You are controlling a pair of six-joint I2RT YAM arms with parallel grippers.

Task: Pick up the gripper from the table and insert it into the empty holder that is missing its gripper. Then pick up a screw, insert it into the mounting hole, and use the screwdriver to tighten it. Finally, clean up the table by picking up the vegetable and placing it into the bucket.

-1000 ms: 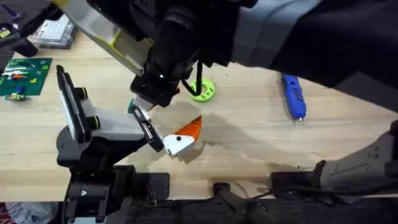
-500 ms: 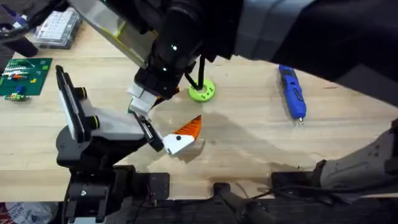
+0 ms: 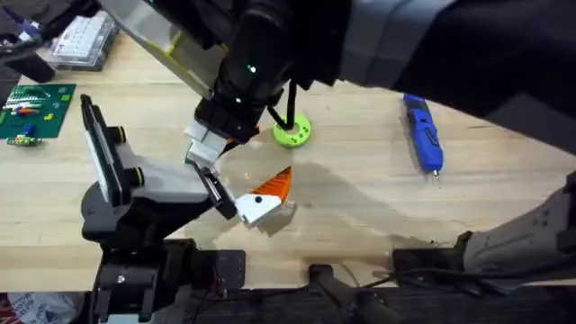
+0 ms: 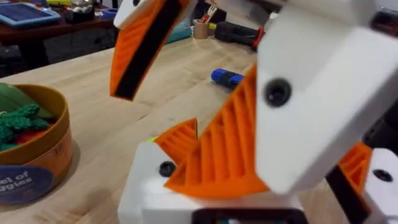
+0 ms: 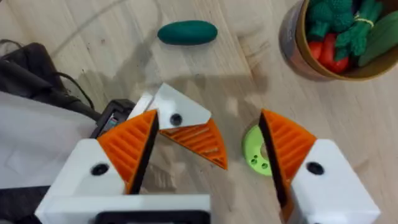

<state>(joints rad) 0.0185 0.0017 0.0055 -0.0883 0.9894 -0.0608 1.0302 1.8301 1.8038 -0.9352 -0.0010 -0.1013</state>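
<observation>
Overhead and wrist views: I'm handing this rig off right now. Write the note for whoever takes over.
Right gripper: open, holding nothing, hovering over the finger piece.
Left gripper: open.
Finger piece: at the tip of the holder; can't tell if it is fully seated.
Screwdriver: lying on the table, off to the right.
Vegetable: on the table, outside the bucket.
Left to do: confirm seating, fit and tighten the screw, then put the vegetable in the bucket.

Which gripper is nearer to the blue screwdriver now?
Left, it seems. The left gripper lies low near the middle, with the screwdriver off to its right; the right gripper hovers above, a little farther from it.
</observation>
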